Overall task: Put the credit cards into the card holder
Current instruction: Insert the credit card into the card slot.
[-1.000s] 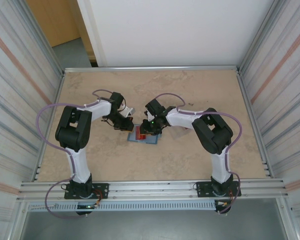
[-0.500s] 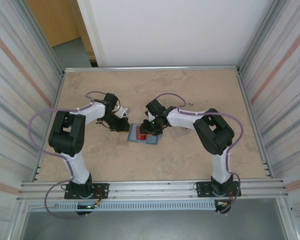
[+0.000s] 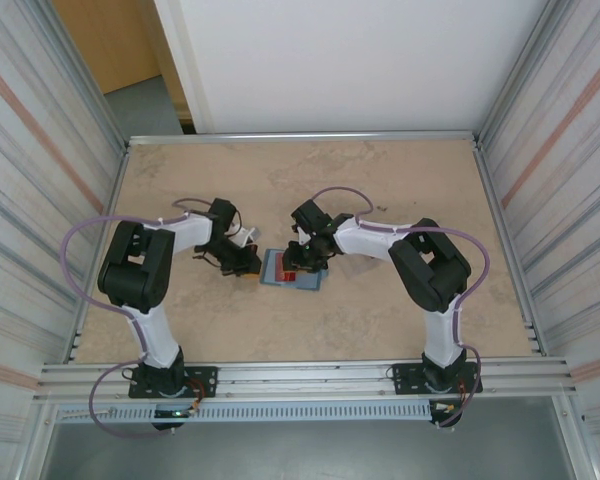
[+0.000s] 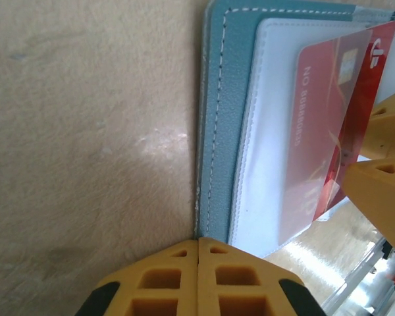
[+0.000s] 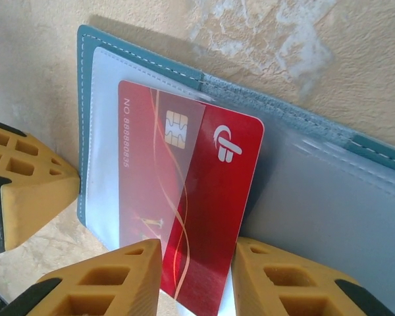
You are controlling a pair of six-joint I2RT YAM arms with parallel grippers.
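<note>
Currently: inserting a card; the other cards are not identifiable.

Holder lies open and flat on the bench, mid-frame in the top view, between the two arms. A pale inner pocket faces up.

Card: red, chip side up, partly inside the pale pocket. Its long axis runs from the bottom of the right wrist view up towards the holder's stitched edge. Its near end looks raised off the pocket.

Right hand: fingers part-way apart, one at the card's right long edge, the other over its face. Not clamped across the card's width. The card extends straight ahead from this hand, up the frame.

Left hand: fingers together, nothing between them, tips at the holder's outer edge at the bottom of the left wrist view. Contact cannot be told.

Judgement: the right hand is the nearer and does the work. The next move turns on the card's long axis lining up with the pocket mouth, then a push away from the hand. The left hand looks placed to stop the holder sliding.
</note>
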